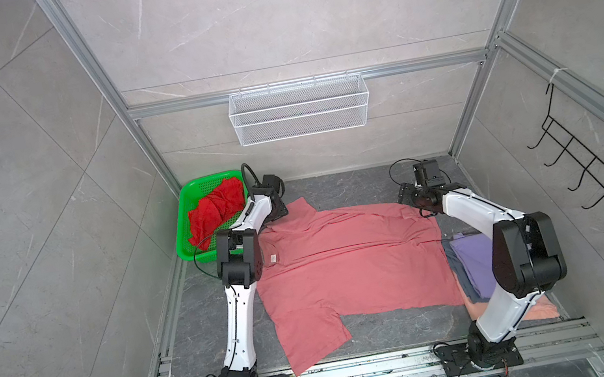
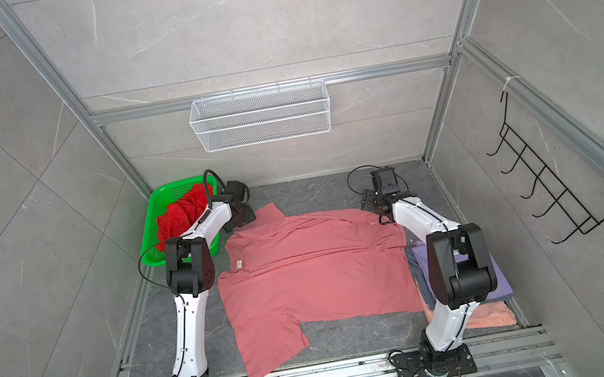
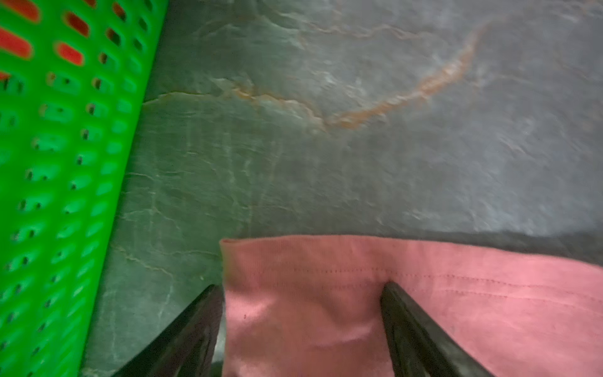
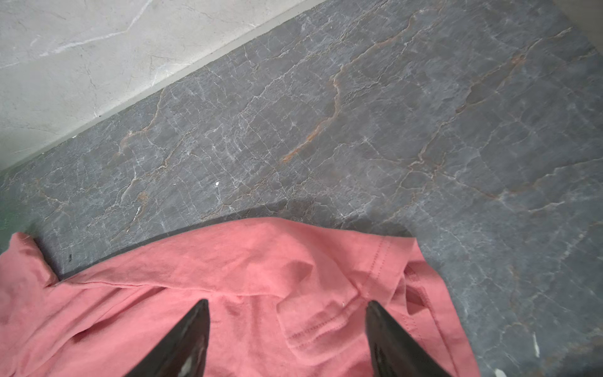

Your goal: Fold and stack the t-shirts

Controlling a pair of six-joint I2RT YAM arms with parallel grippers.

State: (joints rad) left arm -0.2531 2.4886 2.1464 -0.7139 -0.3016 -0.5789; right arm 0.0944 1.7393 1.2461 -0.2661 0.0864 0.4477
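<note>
While the salmon-pink t-shirt lies spread on the dark table in both top views, the left gripper sits at its far sleeve and the right gripper at its far hem corner; a red t-shirt is bunched in the green basket; lavender, grey-blue and peach tees lie stacked beneath the right arm. From the left wrist, the jaws stand apart over the sleeve hem, gripping nothing; from the right wrist, the jaws are likewise spread above the wrinkled hem.

The lavender t-shirt is largely hidden by the right arm. The green basket is blurred and cropped at the edge.
</note>
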